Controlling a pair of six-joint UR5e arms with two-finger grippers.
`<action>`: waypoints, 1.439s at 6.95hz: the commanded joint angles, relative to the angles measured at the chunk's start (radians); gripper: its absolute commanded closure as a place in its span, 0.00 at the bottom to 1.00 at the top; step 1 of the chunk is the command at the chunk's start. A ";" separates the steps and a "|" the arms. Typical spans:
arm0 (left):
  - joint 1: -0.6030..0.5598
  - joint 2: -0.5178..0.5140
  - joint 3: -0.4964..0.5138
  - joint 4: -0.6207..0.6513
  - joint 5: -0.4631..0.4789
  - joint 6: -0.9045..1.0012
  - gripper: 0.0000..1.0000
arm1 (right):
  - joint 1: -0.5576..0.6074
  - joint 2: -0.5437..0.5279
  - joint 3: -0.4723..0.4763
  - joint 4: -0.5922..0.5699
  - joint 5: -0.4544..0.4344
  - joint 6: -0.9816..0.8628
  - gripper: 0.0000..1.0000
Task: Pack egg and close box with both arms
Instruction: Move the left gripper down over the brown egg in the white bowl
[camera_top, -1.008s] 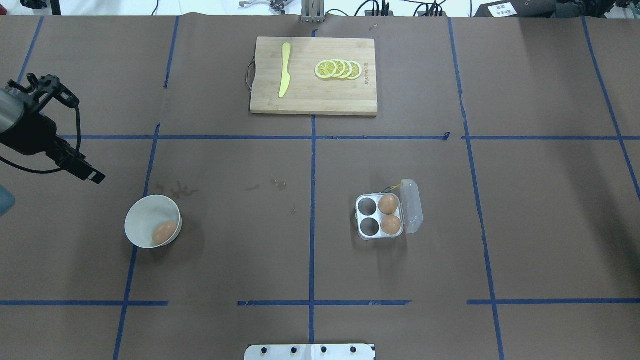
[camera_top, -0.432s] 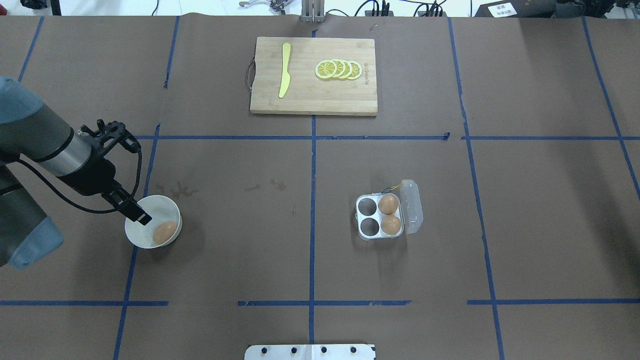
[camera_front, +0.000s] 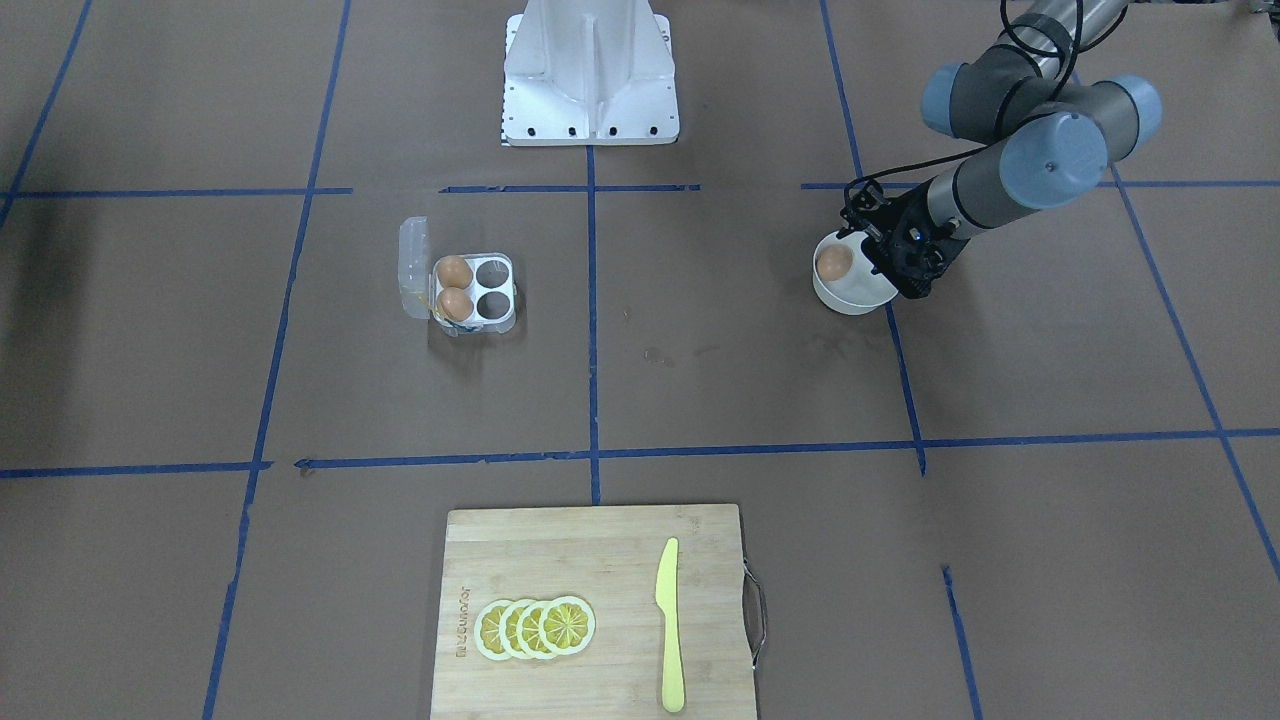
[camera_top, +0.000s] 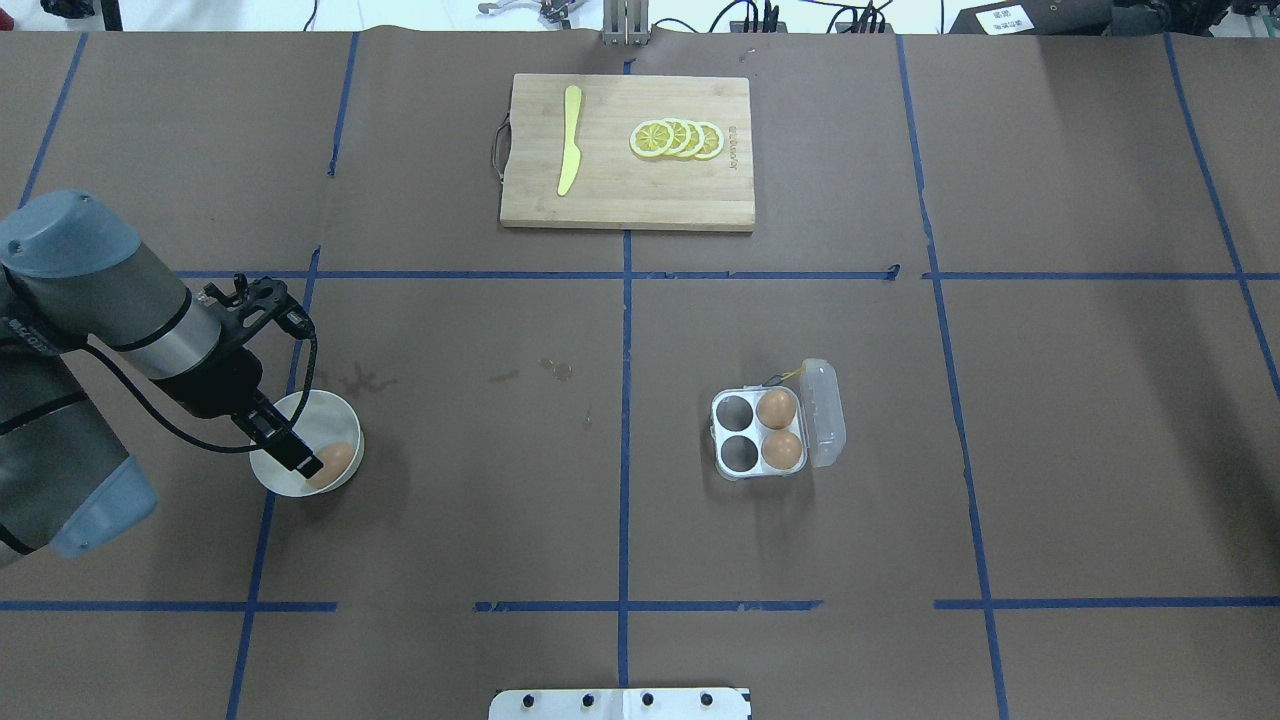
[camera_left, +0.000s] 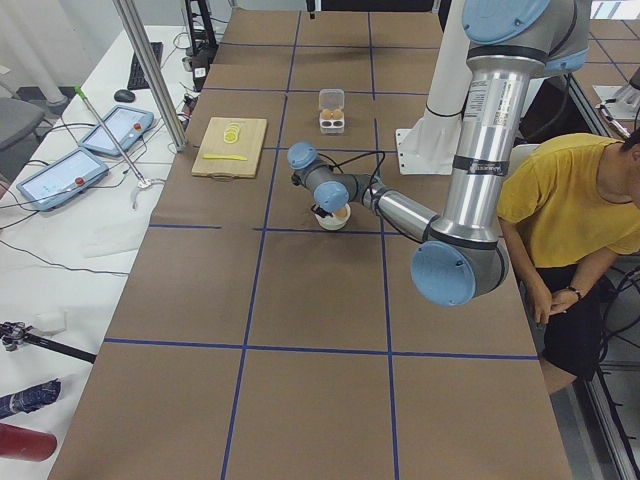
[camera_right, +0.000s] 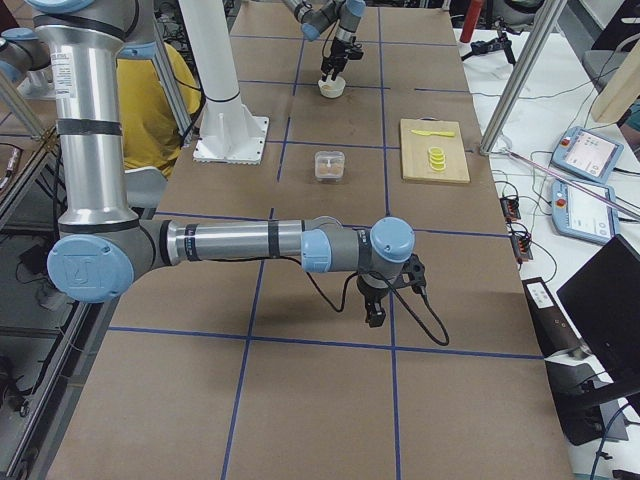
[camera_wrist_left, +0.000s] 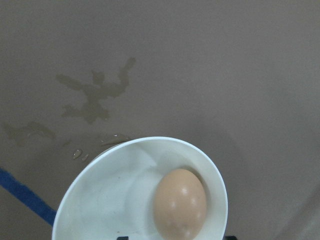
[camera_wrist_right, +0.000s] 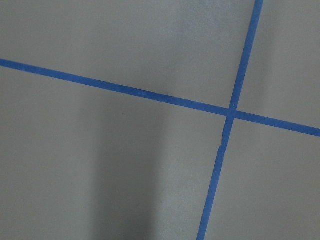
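Note:
A light-brown egg (camera_top: 335, 460) lies in a round white bowl (camera_top: 300, 425) at the left of the table. My left gripper (camera_top: 298, 460) hangs over the bowl with its fingers just above it, just left of the egg. In the left wrist view the egg (camera_wrist_left: 180, 204) lies between two dark fingertips (camera_wrist_left: 123, 237) at the bottom edge; the jaws stand open. The clear box (camera_top: 758, 432) sits right of centre, its lid (camera_top: 826, 410) open, with two eggs (camera_top: 776, 408) in its right cells. My right gripper (camera_right: 375, 315) shows only in the exterior right view, over bare table; its jaws are open.
A wooden cutting board (camera_top: 627, 200) with lemon slices (camera_top: 677, 138) and a yellow knife (camera_top: 569, 140) lies at the far middle. The white robot base (camera_front: 590, 70) stands at the near edge. A person in yellow (camera_left: 565, 210) sits beside the table.
My left arm has swung in from the far left and brought its gripper down to just above the bowl. The box and its eggs have not moved.

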 joint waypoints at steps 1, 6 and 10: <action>0.004 -0.017 0.018 0.000 0.001 0.004 0.29 | 0.000 0.000 -0.008 0.000 0.000 0.000 0.00; 0.007 -0.026 0.041 -0.002 0.002 0.010 0.35 | 0.000 -0.002 -0.009 0.002 0.000 0.000 0.00; 0.009 -0.042 0.057 -0.002 0.004 0.010 0.36 | 0.000 -0.002 -0.009 0.002 -0.002 -0.002 0.00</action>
